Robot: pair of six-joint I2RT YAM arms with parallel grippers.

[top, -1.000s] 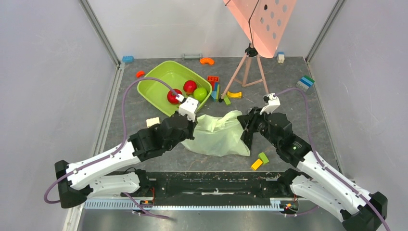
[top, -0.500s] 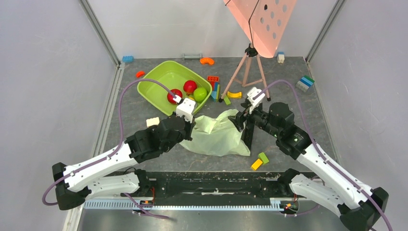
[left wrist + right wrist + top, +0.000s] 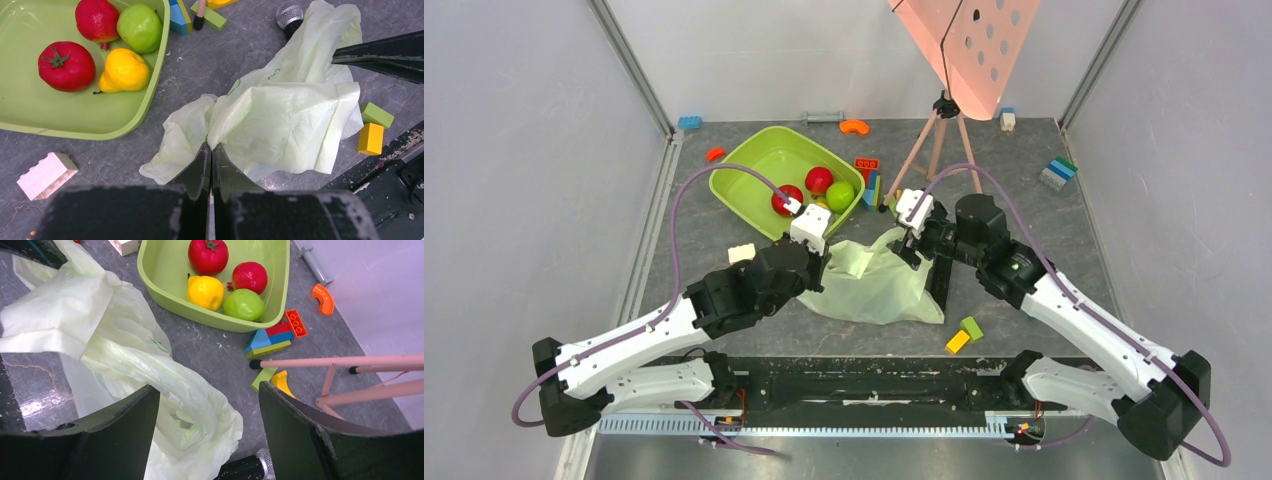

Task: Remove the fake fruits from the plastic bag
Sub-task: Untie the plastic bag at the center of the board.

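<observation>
left tool (image 3: 210,146): fingers together, clamped on a fold of the bag (image 3: 285,120) at its 9 o'clock edge, holding it well above the tabletop (image 3: 1024,200).
right tool (image 3: 207,390): fingers wide apart and holding nothing, poised over the bag's crumpled 12 o'clock end.
change: a second ago the right tool sits nearly shut at the bag's 3 o'clock side. Now it has spread open and swung round to the far end, while the left grip has not altered.
bag: mid-tabletop between the two arms, hanging slack from the left tool, held up off the table. No fruit shape shows through it, so whether anything remains inside I cannot tell.
green fruit (image 3: 139,27): in the tub (image 3: 764,165) at 11 o'clock of the bag, beside a tomato (image 3: 66,66), an apple (image 3: 97,20) and a pear (image 3: 122,70).
microphone (image 3: 289,15): lying just at the bag's far edge, near the right tool.
meaning: this looks like a re-grip, with one side anchored and the free tool lining up on the far end, probably to pull the bag open or lift it so any contents slide out.
risk: the thin film may bunch up or tear instead of opening.
</observation>
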